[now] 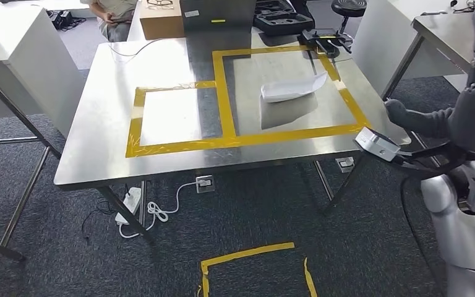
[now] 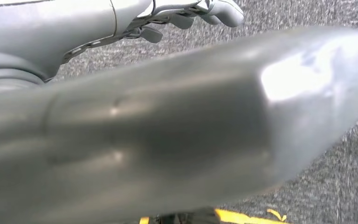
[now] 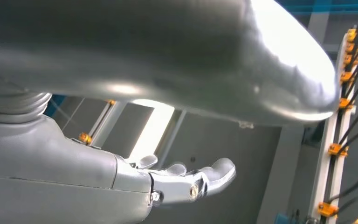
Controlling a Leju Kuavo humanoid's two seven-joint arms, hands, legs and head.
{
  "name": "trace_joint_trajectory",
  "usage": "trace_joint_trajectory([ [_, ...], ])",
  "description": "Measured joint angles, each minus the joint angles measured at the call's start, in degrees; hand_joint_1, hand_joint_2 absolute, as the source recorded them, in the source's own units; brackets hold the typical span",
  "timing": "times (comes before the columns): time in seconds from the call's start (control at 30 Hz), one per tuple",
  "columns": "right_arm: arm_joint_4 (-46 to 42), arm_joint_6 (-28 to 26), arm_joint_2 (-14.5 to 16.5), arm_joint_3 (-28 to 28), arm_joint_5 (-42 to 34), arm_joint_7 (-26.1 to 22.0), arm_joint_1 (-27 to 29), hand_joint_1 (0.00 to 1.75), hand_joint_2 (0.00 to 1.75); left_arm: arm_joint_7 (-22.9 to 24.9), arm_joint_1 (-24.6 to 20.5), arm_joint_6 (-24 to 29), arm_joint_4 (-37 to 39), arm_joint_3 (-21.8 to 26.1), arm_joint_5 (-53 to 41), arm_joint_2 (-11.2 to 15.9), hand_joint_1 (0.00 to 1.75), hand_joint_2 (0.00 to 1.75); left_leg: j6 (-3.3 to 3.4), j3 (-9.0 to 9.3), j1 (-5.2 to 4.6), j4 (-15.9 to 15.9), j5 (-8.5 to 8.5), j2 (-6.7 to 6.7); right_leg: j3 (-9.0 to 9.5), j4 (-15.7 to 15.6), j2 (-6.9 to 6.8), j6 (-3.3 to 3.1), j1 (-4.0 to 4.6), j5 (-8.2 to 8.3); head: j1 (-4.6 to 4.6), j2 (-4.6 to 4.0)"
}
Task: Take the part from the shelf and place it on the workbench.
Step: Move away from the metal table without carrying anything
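Part lying on the workbench, right hand lifting clear

At the right edge of the head view, the right hand [image 1: 470, 105] is hovering raised with fingers loosely spread, gripping nothing, which suggests release rather than reach; the left hand [image 2: 200, 11], hanging over carpet, is likewise holding nothing, fingers slightly curled. Farther off, the white part [image 1: 292, 90] is resting on the steel workbench [image 1: 161, 62], inside the larger yellow-taped square [image 1: 222, 93] in the frame's upper middle, presumably its marked drop zone.
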Motion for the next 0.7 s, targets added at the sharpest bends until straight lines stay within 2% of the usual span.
trace_joint_trajectory([
  [0.03, -0.1, -0.2, -0.1, -0.2, -0.2, -0.1, 0.4, 0.00, 0.00, -0.2, 0.1, 0.0, 0.0, 0.1, 0.0, 0.0, 0.00, 0.00, -0.26, -0.29, 0.01, 0.3, -0.60, -0.09, -0.29, -0.3, -0.07, -0.28, -0.15, 0.62, 0.03, 0.00],
  [0.07, -0.2, -0.6, -0.2, -0.6, -0.4, -0.3, 0.8, 0.00, 0.00, -0.4, 0.1, 0.0, 0.0, 0.1, -0.1, 0.0, 0.00, 0.00, -0.59, -0.84, 0.05, 1.4, -2.32, -0.18, -0.77, -0.6, -0.14, -0.56, -0.35, 1.39, -0.01, 0.00],
  [0.1, -0.5, -0.9, -0.4, -1.0, -0.7, -0.5, 1.4, 0.00, 0.00, -0.6, 0.2, 0.0, 0.0, 0.2, -0.1, 0.0, 0.00, 0.00, -0.92, -1.59, 0.17, 3.7, -5.02, -0.27, -1.41, -0.7, -0.20, -0.74, -0.55, 2.20, -0.07, 0.00],
  [0.17, -1.0, -1.5, -0.8, -1.7, -1.2, -0.8, 2.8, 0.00, 0.00, -0.9, 0.2, 0.0, 0.0, 0.2, -0.2, -0.1, 0.00, 0.00, -1.58, -3.21, 0.53, 10.6, -10.90, -0.34, -3.09, -0.7, -0.21, -0.80, -0.72, 3.68, -0.19, 0.00],
  [0.2, -1.2, -1.6, -0.9, -2.0, -1.4, -0.9, 3.4, 0.00, 0.00, -1.0, 0.2, 0.0, 0.0, 0.2, -0.2, 0.0, 0.00, 0.00, -1.86, -3.57, 0.71, 14.0, -12.26, -0.34, -3.95, -0.6, -0.20, -0.68, -0.81, 4.39, -0.18, 0.00],
  [0.23, -1.3, -1.6, -1.1, -2.2, -1.4, -0.9, 3.9, 0.00, 0.00, -1.0, 0.2, 0.0, 0.0, 0.2, -0.2, 0.0, 0.00, 0.00, -2.09, -3.30, 0.86, 16.1, -12.19, -0.33, -4.84, -0.5, -0.20, -0.51, -0.91, 5.06, -0.19, 0.00],
  [0.27, -1.4, -1.6, -1.2, -2.4, -1.5, -0.9, 4.3, 0.00, 0.00, -1.0, 0.2, 0.0, 0.0, 0.3, -0.2, 0.0, 0.00, 0.00, -2.27, -2.08, 1.00, 16.3, -11.01, -0.33, -5.75, -0.4, -0.19, -0.28, -1.05, 5.70, -0.19, 0.00],
  [0.3, -1.4, -1.7, -1.3, -2.5, -1.5, -0.9, 4.6, 0.00, 0.00, -1.0, 0.2, 0.0, 0.0, 0.3, -0.2, 0.0, 0.00, 0.00, -2.40, 0.17, 1.13, 14.4, -9.48, -0.33, -6.68, -0.1, -0.19, 0.00, -1.20, 6.27, -0.20, 0.00],
  [0.33, -1.6, -1.7, -1.5, -2.7, -1.6, -1.0, 4.8, 0.00, 0.00, -1.0, 0.1, 0.0, 0.0, 0.4, -0.2, 0.0, 0.00, 0.00, -2.48, 3.22, 1.27, 10.7, -8.70, -0.36, -7.47, 0.2, -0.21, 0.32, -1.32, 6.76, -0.20, 0.00],
  [0.37, -1.8, -1.8, -1.6, -3.0, -1.6, -1.0, 5.0, 0.00, 0.00, -1.0, 0.1, -0.1, 0.0, 0.4, -0.3, 0.0, 0.00, 0.00, -2.46, 6.53, 1.27, 6.2, -8.89, -0.44, -8.11, 0.5, -0.22, 0.68, -1.38, 7.16, -0.19, 0.00],
  [0.4, -2.1, -1.9, -1.7, -3.2, -1.6, -1.0, 5.1, 0.00, 0.00, -1.1, 0.0, -0.1, 0.0, 0.4, -0.3, 0.0, 0.00, 0.00, -2.26, 8.91, 1.20, 2.7, -9.55, -0.54, -8.47, 0.7, -0.27, 1.07, -1.39, 7.57, -0.17, 0.00],
  [0.43, -2.4, -2.0, -1.9, -3.4, -1.6, -1.0, 5.2, 0.00, 0.00, -1.2, 0.0, -0.2, 0.0, 0.4, -0.4, 0.0, 0.00, 0.00, -1.98, 10.20, 1.07, 0.5, -10.37, -0.64, -8.62, 0.8, -0.30, 1.45, -1.36, 7.98, -0.17, 0.00],
  [0.47, -2.6, -2.1, -2.0, -3.6, -1.6, -1.0, 5.4, 0.00, 0.00, -1.3, 0.0, -0.2, 0.0, 0.4, -0.5, 0.0, 0.00, 0.00, -1.57, 10.52, 0.86, -0.3, -10.61, -0.70, -8.68, 0.6, -0.33, 1.86, -1.38, 8.45, -0.15, 0.00],
  [0.5, -2.7, -2.1, -2.1, -3.7, -1.6, -1.1, 5.5, 0.00, 0.00, -1.4, 0.0, -0.2, 0.0, 0.4, -0.6, 0.0, 0.00, 0.00, -1.00, 10.04, 0.83, -0.3, -10.23, -0.66, -8.71, 0.5, -0.32, 2.27, -1.45, 8.86, -0.18, 0.00],
  [0.53, -2.8, -2.2, -2.2, -3.8, -1.5, -1.1, 5.8, 0.00, 0.00, -1.4, 0.0, -0.2, 0.0, 0.5, -0.6, 0.0, 0.00, 0.00, -0.43, 9.65, 0.85, -0.4, -9.78, -0.52, -8.95, 0.7, -0.26, 2.61, -1.54, 8.61, -0.18, 0.00],
  [0.57, -2.9, -2.2, -2.4, -3.9, -1.5, -1.2, 6.0, 0.00, 0.00, -1.3, 0.0, -0.2, 0.0, 0.5, -0.6, 0.0, 0.00, 0.00, 0.14, 9.23, 0.90, -0.5, -9.20, -0.36, -9.49, 1.6, -0.19, 2.90, -1.64, 7.37, -0.17, 0.00],
  [0.6, -2.9, -2.2, -2.5, -4.0, -1.5, -1.2, 6.2, 0.00, 0.00, -1.2, 0.0, -0.2, 0.0, 0.5, -0.6, 0.0, 0.00, 0.00, 0.60, 8.68, 0.98, -0.6, -8.55, -0.19, -10.35, 3.7, -0.11, 3.12, -1.69, 5.16, -0.17, 0.00],
  [0.67, -3.2, -2.1, -2.8, -4.2, -1.5, -1.4, 6.6, 0.00, 0.00, -1.0, 0.0, -0.2, 0.0, 0.5, -0.4, 0.0, 0.00, 0.00, 1.02, 7.27, 0.86, -0.5, -7.31, -0.02, -12.62, 10.9, -0.03, 3.39, -1.69, -0.41, -0.13, 0.00],
  [0.7, -3.2, -2.1, -2.8, -4.3, -1.5, -1.4, 6.8, 0.00, 0.00, -0.9, 0.0, -0.2, 0.0, 0.6, -0.3, 0.0, 0.00, 0.00, 1.09, 6.43, 0.77, -0.4, -6.72, 0.03, -13.42, 14.5, -0.02, 3.46, -1.68, -2.10, -0.13, 0.00],
])
